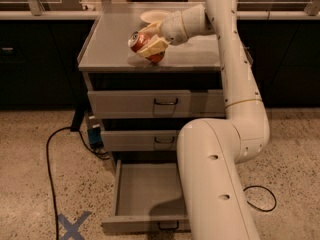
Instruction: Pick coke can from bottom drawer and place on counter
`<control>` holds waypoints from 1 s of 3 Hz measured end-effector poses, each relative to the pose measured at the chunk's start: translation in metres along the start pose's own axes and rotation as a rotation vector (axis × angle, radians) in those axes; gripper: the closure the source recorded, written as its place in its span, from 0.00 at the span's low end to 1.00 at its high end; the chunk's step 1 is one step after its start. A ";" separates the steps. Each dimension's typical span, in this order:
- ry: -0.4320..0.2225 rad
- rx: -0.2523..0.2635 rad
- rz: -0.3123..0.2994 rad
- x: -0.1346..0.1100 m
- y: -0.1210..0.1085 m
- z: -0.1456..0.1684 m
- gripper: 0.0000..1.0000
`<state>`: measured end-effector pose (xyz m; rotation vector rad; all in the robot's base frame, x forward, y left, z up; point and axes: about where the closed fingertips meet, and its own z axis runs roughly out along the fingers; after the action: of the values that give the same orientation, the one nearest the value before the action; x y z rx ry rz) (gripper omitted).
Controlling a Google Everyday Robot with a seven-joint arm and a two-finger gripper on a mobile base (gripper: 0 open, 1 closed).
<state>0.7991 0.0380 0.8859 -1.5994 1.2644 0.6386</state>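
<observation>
The red coke can (140, 40) is tilted on its side in my gripper (149, 40), low over the front part of the grey counter (110, 44); I cannot tell if it touches the surface. The cream fingers (154, 46) are closed around the can. The bottom drawer (145, 191) is pulled open below, its grey floor bare, and my arm (215, 184) hides its right part.
A cream bowl (154, 16) sits at the back of the counter. Two shut drawers (160, 103) are under the counter top. A black cable (50, 154) and a blue tape cross (72, 225) lie on the speckled floor at the left.
</observation>
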 end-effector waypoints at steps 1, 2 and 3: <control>0.000 0.000 0.000 0.000 0.000 0.000 1.00; 0.020 0.049 0.005 0.009 -0.012 -0.001 1.00; 0.095 0.152 0.033 0.038 -0.038 0.000 1.00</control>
<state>0.8468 0.0219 0.8676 -1.5012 1.3784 0.4796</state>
